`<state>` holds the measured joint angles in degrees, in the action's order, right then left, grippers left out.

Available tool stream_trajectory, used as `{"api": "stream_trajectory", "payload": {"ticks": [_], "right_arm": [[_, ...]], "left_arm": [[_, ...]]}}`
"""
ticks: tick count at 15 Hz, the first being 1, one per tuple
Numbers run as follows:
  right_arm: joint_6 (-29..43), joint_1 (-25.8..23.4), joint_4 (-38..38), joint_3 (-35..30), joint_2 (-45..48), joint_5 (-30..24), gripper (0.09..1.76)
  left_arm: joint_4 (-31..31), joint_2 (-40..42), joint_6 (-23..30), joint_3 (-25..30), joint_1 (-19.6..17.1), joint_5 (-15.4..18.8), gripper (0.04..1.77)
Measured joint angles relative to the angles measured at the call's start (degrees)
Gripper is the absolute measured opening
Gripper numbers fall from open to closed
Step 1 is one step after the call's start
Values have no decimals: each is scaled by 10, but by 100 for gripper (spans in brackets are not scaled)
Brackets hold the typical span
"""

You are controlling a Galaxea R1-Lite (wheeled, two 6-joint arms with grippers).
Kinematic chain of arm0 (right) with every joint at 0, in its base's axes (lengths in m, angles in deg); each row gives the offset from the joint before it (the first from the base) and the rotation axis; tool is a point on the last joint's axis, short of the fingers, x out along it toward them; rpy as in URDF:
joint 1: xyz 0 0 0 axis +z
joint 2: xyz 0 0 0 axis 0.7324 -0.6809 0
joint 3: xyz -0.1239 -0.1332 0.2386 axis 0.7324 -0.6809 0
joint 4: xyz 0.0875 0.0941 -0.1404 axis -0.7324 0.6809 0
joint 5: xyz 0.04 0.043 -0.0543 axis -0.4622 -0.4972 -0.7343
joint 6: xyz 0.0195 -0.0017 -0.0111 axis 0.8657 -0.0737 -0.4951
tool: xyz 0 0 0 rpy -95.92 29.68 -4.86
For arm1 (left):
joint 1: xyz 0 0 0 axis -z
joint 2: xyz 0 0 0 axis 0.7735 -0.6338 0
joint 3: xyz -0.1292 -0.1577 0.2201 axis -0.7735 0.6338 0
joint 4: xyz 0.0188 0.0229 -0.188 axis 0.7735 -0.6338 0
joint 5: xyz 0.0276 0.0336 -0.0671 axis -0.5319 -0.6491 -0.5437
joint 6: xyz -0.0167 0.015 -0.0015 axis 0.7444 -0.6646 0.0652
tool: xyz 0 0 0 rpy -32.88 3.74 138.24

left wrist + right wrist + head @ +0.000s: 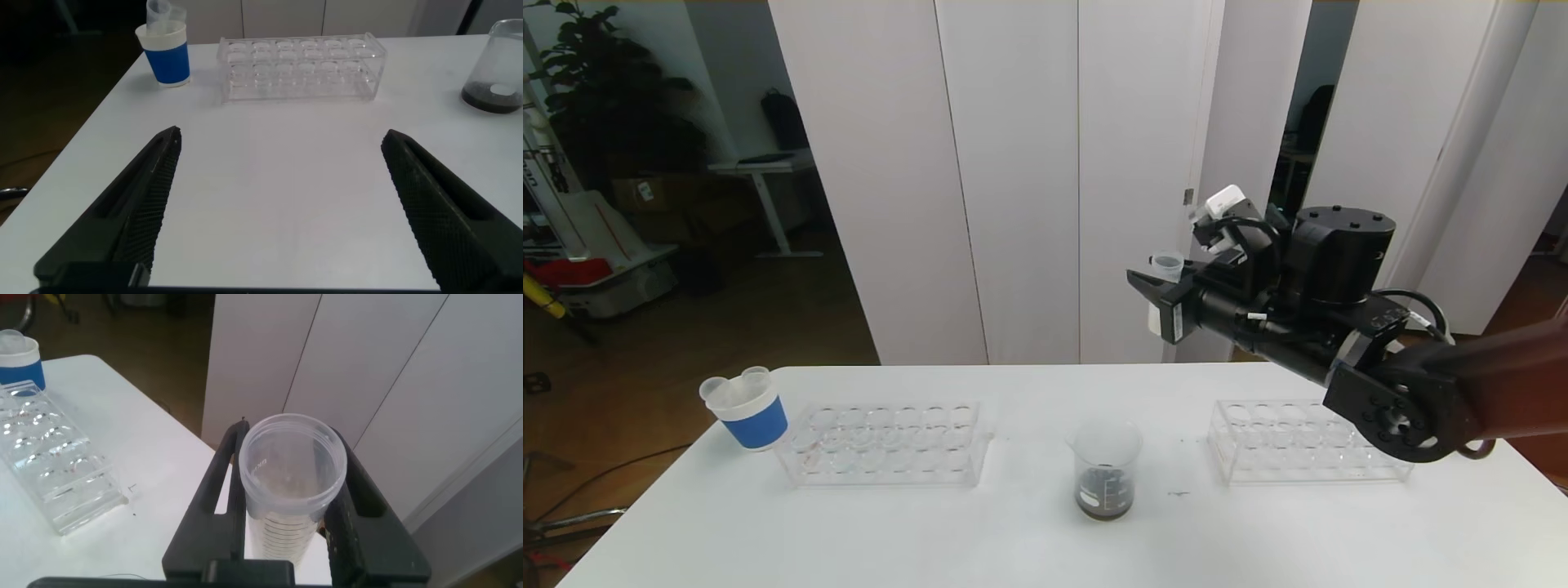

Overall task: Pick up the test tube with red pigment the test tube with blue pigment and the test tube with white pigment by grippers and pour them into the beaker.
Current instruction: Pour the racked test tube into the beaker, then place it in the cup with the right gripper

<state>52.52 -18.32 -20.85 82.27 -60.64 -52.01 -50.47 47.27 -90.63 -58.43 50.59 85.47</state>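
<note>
- White table (980, 531) stands before tall white wall panels, with a dim room behind on the left.
- Beaker (1104, 469) stands near the table's middle, holding dark liquid at the bottom.
- Right gripper (1156, 287) is raised high above the table, its jaws closed on a clear ridged test tube (290, 482); the tube holds white pigment.
- Left gripper (278, 204) hovers low over bare table, jaws spread wide, holding nothing.
- Two clear tube racks: left rack (886, 445), right rack (1298, 441).
- Blue-and-white paper cup (752, 412) holds tubes at the left rack's outer end.
</note>
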Motion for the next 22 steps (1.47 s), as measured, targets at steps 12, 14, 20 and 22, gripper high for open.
{"api": "stream_trajectory", "payload": {"ticks": [12,14,20,22], "right_arm": [[-232,5,-136,-75,-25,-144,61],[-275,-1,-147,-83,-31,-171,61],[-406,-21,-144,-54,-59,-240,61],[-434,-24,-138,-36,-70,-248,61]], "left_arm": [[0,0,0,0,0,0,175],[0,0,0,0,0,0,175],[0,0,0,0,0,0,175],[0,0,0,0,0,0,175]]}}
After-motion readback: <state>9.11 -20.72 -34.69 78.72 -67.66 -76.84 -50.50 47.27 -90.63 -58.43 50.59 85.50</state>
